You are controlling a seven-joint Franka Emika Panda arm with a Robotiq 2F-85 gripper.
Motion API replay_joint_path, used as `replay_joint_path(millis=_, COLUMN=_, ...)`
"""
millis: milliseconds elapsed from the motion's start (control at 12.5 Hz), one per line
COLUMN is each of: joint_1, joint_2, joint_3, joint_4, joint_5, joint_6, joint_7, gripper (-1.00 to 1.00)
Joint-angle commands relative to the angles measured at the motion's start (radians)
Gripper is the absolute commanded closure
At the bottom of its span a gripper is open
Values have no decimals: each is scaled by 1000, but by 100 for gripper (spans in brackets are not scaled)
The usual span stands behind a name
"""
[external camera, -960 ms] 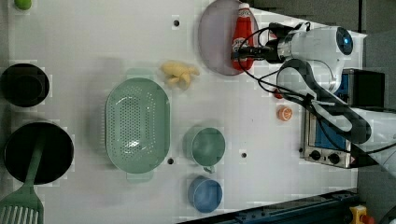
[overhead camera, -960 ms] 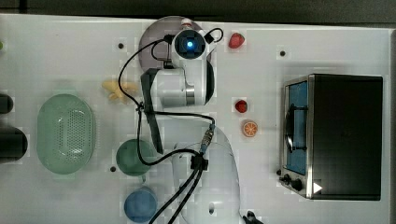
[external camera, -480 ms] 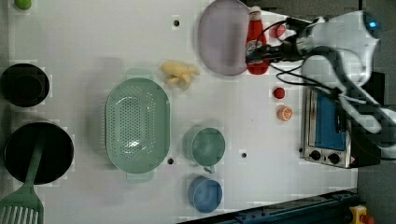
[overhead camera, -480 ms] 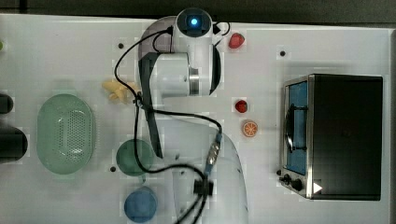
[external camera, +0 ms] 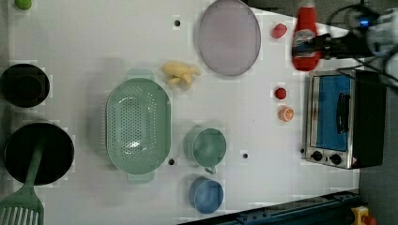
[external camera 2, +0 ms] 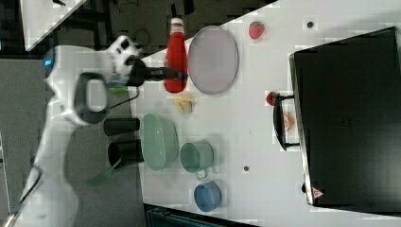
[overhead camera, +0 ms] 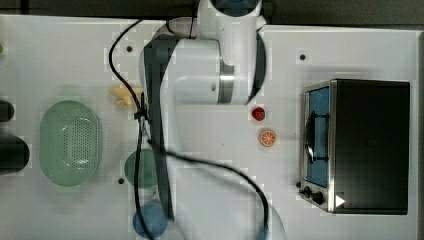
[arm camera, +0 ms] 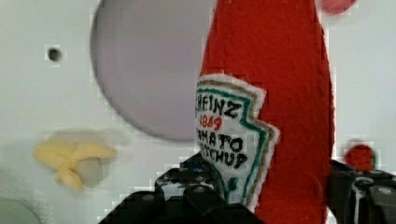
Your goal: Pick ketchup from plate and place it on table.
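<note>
Between the jaws, low on its body, sits the ketchup (arm camera: 280, 93): the gripper (external camera: 309, 44) is closed on the red bottle just under the label, a dark finger (arm camera: 196, 186) pressed to one side and the other finger at the far side. Bottle is carried clear of the plate (external camera: 228, 36), which lies bare near the tabletop's far edge in the left view. Left view puts the ketchup (external camera: 305, 40) beyond the plate, toward the toaster oven (external camera: 342, 117) side, with the strawberry (external camera: 279, 30) between plate and bottle; right view puts the ketchup (external camera 2: 176, 59) just beside the plate (external camera 2: 213, 59) on the arm's side, cap (external camera 2: 176, 21) pointing past the tabletop's edge. Bottle is high over the tabletop (external camera: 94, 47), but the true spot beneath it cannot be told, since the two views disagree through parallax. Judgement: pick is done, transport step is in hand, placing not yet done. Next move calls for bringing the bottle over bare white tabletop, clear of plate rim, strawberry, the yellow banana-like toy (external camera: 179, 74) and the small red fruit (external camera: 280, 93), then lowering until the base bears before the jaws part. Bottle is slim and tall, and looks soft, felt-like; likely to topple if let go tilted or from a height.
</note>
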Motion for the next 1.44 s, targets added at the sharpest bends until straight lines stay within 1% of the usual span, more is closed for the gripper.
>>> replay_joint_path(millis=80, joint_1=-36, joint_2=-109, joint_3=-28, joint_4=-83, joint_5=19, joint_6=-79, joint_7=80, gripper=-27)
replay_joint_path(millis=320, joint_1=-37, joint_2=-224, joint_3=-43, joint_4=-256, joint_5=18, joint_6=-47, joint_7=159, gripper=-27)
replay_joint_path(millis=560, joint_1=-37, joint_2=-301, joint_3=-50, joint_4=-439, joint_5=18, joint_6=70, joint_7=187, gripper=-27)
replay_joint_path(millis=880, joint_1=-37, joint_2=-305, joint_3=-52, joint_4=-639, joint_5=18, joint_6=291, joint_7=187, gripper=-27)
replay_joint_path(millis=1120, joint_1=-37, joint_2=-257, joint_3=-52, joint_4=-722, joint_5=18, joint_6=420, joint_7=187, gripper=-27)
replay_joint_path(millis=1440, joint_1=-37, joint_2=-164, joint_3=-51, joint_4=-746, joint_5=18, joint_6=528, joint_7=187, gripper=-27)
